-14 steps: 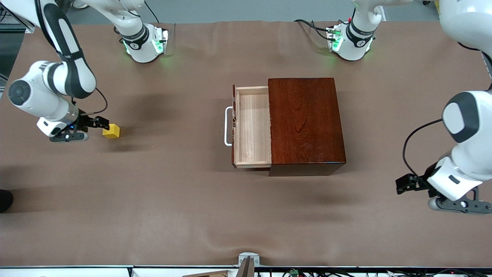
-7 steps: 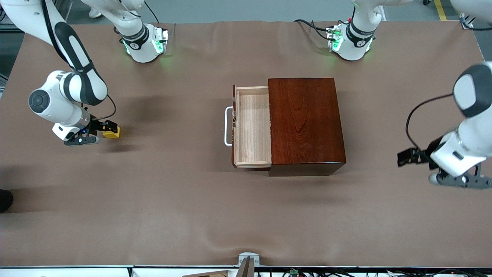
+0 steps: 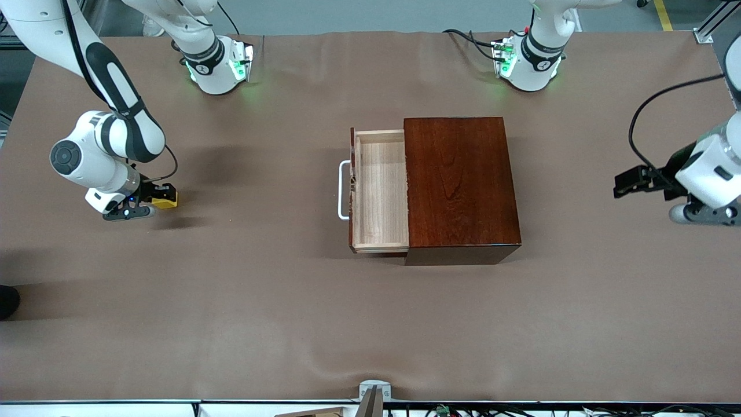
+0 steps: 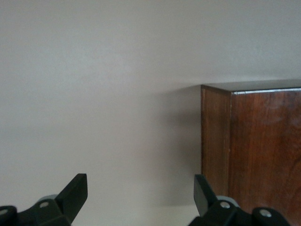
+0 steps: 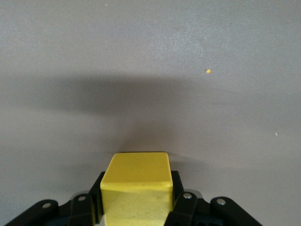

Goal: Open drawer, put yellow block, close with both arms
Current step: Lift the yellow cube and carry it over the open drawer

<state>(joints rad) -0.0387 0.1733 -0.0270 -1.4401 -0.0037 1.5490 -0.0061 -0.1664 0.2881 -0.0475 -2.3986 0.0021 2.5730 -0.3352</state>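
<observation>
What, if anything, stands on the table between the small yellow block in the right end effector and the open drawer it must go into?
Nothing visible does. The right end effector is shut on the small yellow block, and only bare brown table lies between it and the open pale-wood drawer.

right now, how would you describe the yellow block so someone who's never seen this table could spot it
Start at the dark wooden box mid-table with its drawer pulled open, then look along the brown table toward the right arm's end. There the right gripper is shut on the yellow block, a small plain cube. It is the only bright yellow thing there, far smaller than the box.
</observation>
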